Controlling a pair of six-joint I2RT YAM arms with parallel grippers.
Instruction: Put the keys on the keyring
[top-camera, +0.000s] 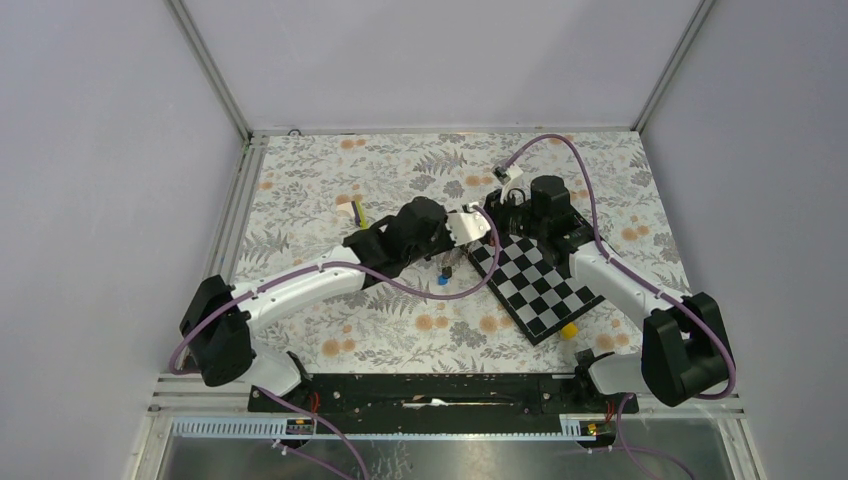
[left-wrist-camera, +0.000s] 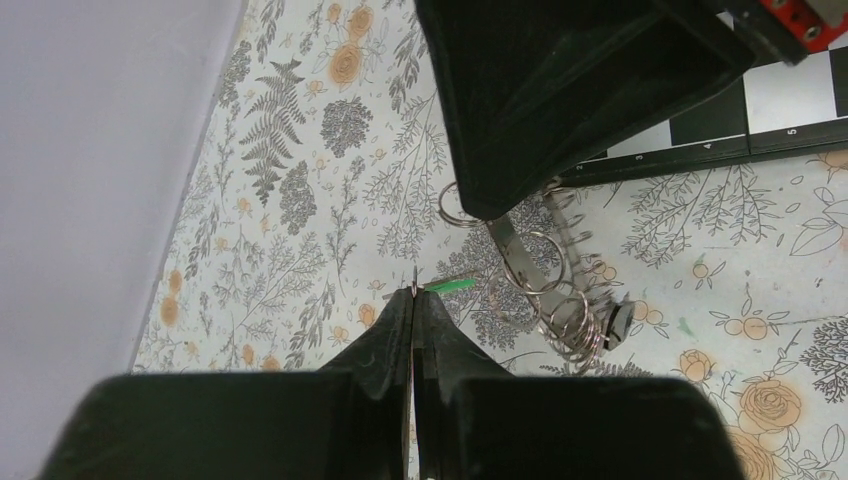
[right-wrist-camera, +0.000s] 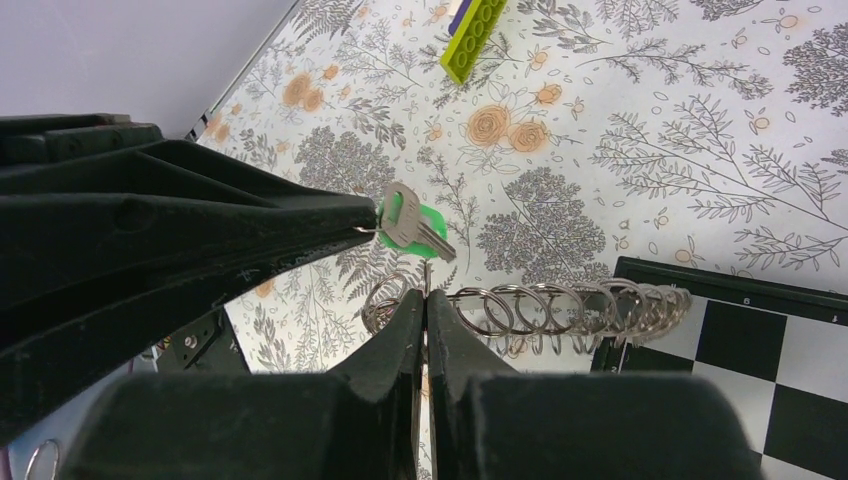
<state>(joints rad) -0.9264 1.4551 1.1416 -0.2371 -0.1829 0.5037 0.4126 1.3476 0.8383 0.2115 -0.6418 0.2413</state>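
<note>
Keyring (right-wrist-camera: 560, 306) partly hidden behind right tool (right-wrist-camera: 425, 298).

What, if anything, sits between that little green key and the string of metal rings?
Nothing visible. The left gripper holds the green key close to the keyring, which the right gripper pinches; only open air separates them.

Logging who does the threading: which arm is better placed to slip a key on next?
Left. The left gripper pinches the green key beside the end of the keyring, which the right gripper clamps.
</note>
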